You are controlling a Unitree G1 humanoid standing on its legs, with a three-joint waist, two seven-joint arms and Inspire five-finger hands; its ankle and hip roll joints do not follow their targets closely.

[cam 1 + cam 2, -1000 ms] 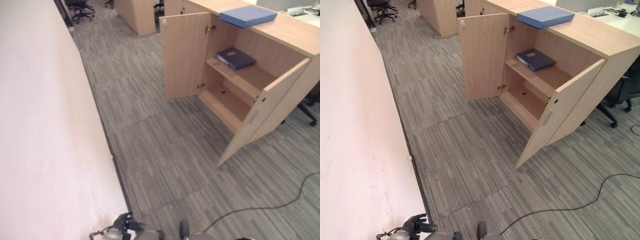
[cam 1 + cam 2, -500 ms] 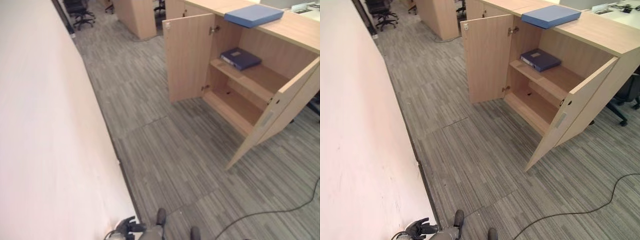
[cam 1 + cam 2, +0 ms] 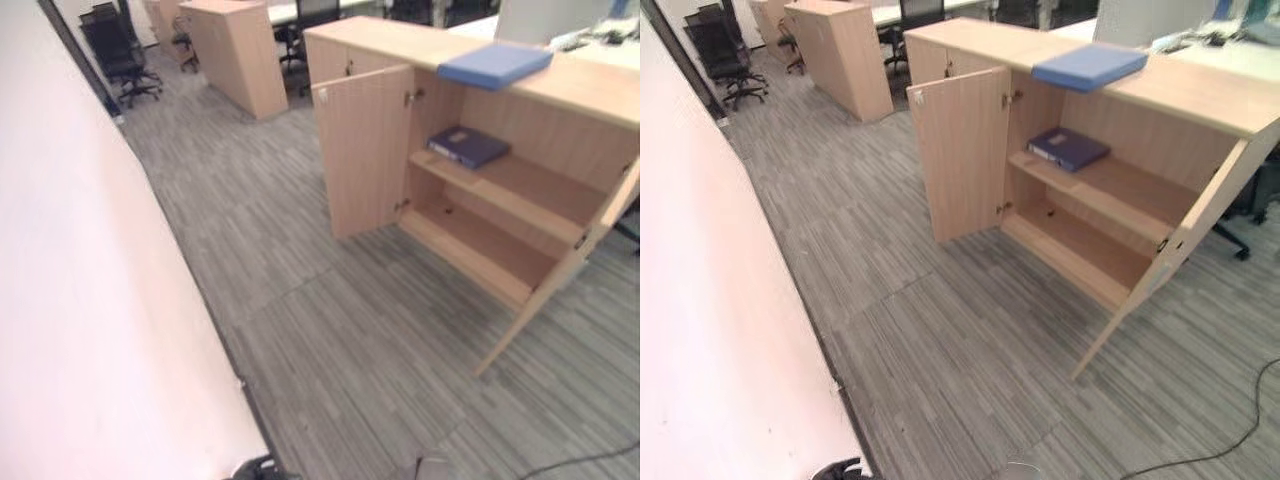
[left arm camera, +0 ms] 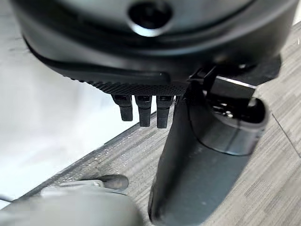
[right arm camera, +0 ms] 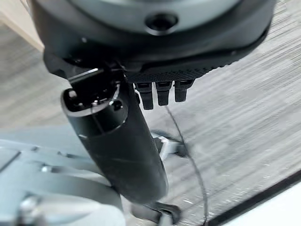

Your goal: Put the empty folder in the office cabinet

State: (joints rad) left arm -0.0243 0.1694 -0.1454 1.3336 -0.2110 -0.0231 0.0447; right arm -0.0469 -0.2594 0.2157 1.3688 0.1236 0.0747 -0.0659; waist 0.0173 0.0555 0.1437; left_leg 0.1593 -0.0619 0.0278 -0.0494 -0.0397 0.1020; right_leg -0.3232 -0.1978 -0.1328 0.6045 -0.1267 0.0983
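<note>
Lying flat on the cabinet top at upper right, the light-blue folder is seen well apart from both empty, relaxed-fingered hands, left hand and right hand, open carpet between.

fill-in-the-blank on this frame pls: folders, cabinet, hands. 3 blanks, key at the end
The light blue folder lies on ____ of the cabinet.
The dark blue folder lies on the cabinet's ____ shelf.
Both cabinet doors stand ____.
The left hand and the right hand hold nothing.

Missing words: top; upper; open
</note>
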